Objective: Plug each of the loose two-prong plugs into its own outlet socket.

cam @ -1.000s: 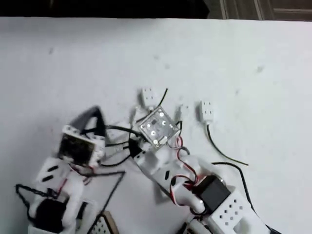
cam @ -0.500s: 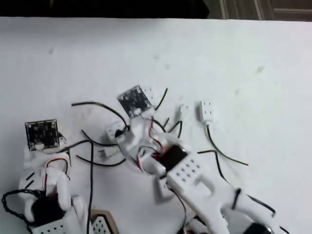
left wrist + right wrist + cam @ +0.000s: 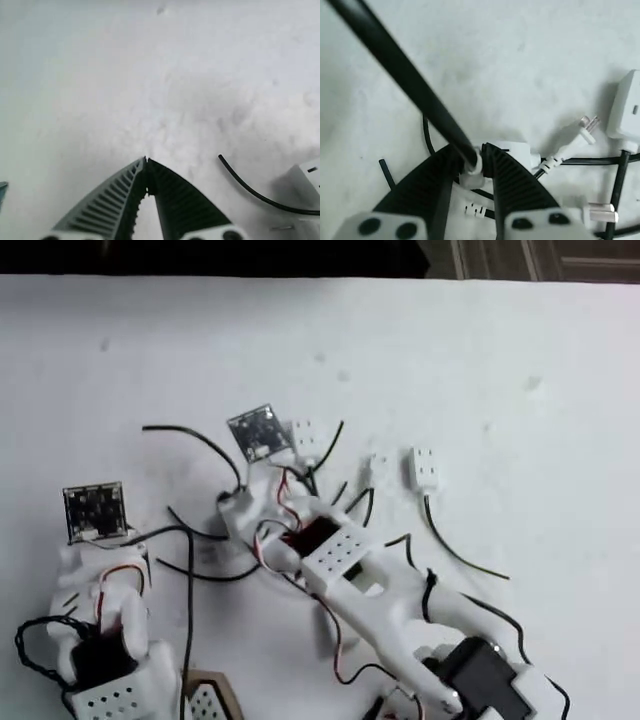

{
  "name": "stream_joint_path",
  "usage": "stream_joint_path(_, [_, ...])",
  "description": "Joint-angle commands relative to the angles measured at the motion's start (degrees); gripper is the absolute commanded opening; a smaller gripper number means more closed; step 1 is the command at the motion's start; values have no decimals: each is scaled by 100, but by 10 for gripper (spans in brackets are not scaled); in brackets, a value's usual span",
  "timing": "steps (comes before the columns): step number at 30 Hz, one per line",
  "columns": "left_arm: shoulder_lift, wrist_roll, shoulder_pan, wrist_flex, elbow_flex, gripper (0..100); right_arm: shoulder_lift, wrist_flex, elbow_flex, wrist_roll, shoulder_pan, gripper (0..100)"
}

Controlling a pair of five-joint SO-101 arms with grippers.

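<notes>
No plug looks seated yet: right gripper (image 3: pixel 476 152) is pinched on a black cord (image 3: pixel 405 80) at its white end, a loose plug (image 3: pixel 587 122) lies near a socket (image 3: pixel 625 105), and left gripper (image 3: pixel 146 161) is closed empty over bare table (image 3: pixel 150 75).

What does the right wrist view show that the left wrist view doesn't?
Right wrist view: the right end effector clamped on a white plug at its black cable, with a loose two-prong plug and a white outlet socket nearby. Left wrist view: the left end effector, shut and empty, over bare table, near a white block. Both: white table and black cable.
</notes>
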Motion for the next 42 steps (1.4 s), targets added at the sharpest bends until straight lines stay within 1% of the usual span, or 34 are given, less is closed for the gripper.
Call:
stream_joint_path(1, [-40,-62,-57,0,-35,24,57,-251,-281,-35,-163,16])
stream_joint_path(8, [-40,-62,-57,9,-35,24,374,-611,-290,9,-180,16])
stream_joint_path(16, [-40,-62,-66,26,-35,24,541,-646,-299,35,-48,16])
stream_joint_path(21, [-40,-62,-66,26,-35,24,558,-840,-264,325,-13,16])
stream_joint_path(31, [-40,-62,-66,35,-35,24,558,-778,-246,334,31,16])
stream_joint_path(35, [-40,-62,-66,35,-35,24,558,-549,-229,334,-66,16])
stream_joint_path(42, [-40,-62,-66,35,-35,24,593,-541,-220,334,22,16])
